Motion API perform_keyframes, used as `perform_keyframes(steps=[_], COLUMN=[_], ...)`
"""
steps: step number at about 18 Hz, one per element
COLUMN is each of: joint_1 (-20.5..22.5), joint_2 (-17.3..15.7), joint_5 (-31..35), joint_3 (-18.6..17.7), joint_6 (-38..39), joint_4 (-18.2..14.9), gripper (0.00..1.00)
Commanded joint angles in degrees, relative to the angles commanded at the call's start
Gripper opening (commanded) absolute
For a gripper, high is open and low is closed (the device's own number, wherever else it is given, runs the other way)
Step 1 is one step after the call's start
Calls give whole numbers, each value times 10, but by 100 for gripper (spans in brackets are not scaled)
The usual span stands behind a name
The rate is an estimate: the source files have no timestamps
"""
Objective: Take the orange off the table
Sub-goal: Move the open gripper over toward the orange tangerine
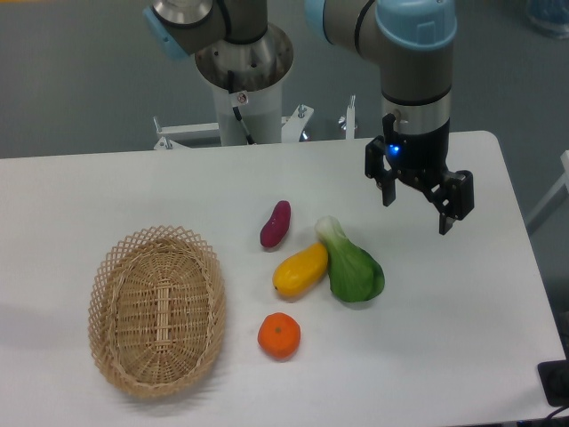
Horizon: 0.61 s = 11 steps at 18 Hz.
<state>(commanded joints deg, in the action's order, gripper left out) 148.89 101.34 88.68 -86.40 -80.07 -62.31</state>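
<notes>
Camera view: gripper (418,210) hangs above the tabletop (462,338), fingers apart, holding nothing. Orange (279,335) sits well away toward the near edge, just below the yellow fruit (300,270), beside the wicker basket (156,308). Small, bright, slightly flattened, dimpled top. Likely light, firm, rolls easily; grip across its widest sides.

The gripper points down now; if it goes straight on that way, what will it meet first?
Most likely the bare white table. The black two-finger gripper hangs open, to the right of the green leafy vegetable, away from the small round orange. Depth is unclear from one view.
</notes>
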Motion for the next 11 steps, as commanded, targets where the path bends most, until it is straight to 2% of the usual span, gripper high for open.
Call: perform_keyframes(steps=[5,8,11], joint_1=[0,0,-6], joint_2=[0,0,3], joint_5=[-12,-32,-41], joint_3=[-2,-17,-53], joint_6=[0,17,166], joint_4=[2,10,83], gripper=[100,100,100])
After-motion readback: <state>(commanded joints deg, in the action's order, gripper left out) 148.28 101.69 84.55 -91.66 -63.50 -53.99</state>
